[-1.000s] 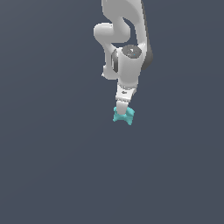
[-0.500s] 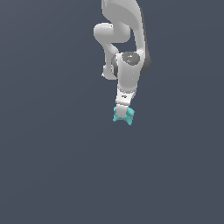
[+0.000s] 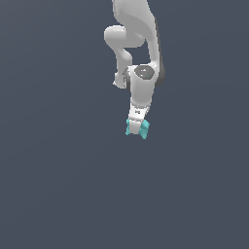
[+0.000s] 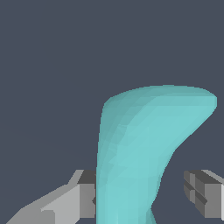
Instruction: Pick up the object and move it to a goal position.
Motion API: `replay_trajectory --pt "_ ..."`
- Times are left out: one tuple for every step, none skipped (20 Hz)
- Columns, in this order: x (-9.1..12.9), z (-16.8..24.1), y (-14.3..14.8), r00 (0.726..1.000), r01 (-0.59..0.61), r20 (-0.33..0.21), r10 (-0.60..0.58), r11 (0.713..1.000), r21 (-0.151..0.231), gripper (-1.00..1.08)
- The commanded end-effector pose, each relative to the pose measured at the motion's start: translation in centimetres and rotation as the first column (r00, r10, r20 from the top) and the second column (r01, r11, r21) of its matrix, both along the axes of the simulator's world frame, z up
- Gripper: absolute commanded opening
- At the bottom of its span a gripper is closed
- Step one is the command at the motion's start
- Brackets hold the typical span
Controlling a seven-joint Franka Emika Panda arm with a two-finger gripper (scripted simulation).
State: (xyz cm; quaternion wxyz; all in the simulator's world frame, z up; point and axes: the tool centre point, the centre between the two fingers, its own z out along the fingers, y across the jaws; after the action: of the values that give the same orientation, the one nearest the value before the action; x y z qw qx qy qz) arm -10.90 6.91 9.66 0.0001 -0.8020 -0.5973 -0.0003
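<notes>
1. The white arm (image 3: 141, 73) points downward over a plain dark grey floor (image 3: 58, 185).
2. The turquoise piece (image 3: 137, 128) sits at the gripper (image 3: 137, 127) tip, between the fingers (image 4: 83, 199).
3. One finger touches the piece; the other stands apart, so I cannot tell if it is pinched.

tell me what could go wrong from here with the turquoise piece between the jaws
1. In the wrist view the piece touches one finger, but a gap shows before the other finger. If the jaws are not closed on it, the gripper could lose it when lifting.
2. The piece is curved and leans to one side, so it may twist or slip as the jaws squeeze.
</notes>
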Motion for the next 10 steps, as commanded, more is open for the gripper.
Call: replay_trajectory --pt "-0.02 -0.1 0.01 1.0 0.0 0.0 0.0 1.0 0.0 -1.0" --pt "-0.02 -0.1 0.01 1.0 0.0 0.0 0.0 1.0 0.0 -1.0" --pt "-0.02 -0.1 0.01 1.0 0.0 0.0 0.0 1.0 0.0 -1.0" --pt "-0.02 -0.1 0.01 1.0 0.0 0.0 0.0 1.0 0.0 -1.0" --pt "-0.02 -0.1 0.01 1.0 0.0 0.0 0.0 1.0 0.0 -1.0" --pt "-0.02 -0.1 0.01 1.0 0.0 0.0 0.0 1.0 0.0 -1.0" --pt "-0.02 -0.1 0.01 1.0 0.0 0.0 0.0 1.0 0.0 -1.0" --pt "-0.02 -0.1 0.01 1.0 0.0 0.0 0.0 1.0 0.0 -1.0" --pt "0.04 -0.01 -0.01 1.0 0.0 0.001 0.0 1.0 0.0 -1.0" --pt "0.06 0.01 0.0 1.0 0.0 0.001 0.0 1.0 0.0 -1.0"
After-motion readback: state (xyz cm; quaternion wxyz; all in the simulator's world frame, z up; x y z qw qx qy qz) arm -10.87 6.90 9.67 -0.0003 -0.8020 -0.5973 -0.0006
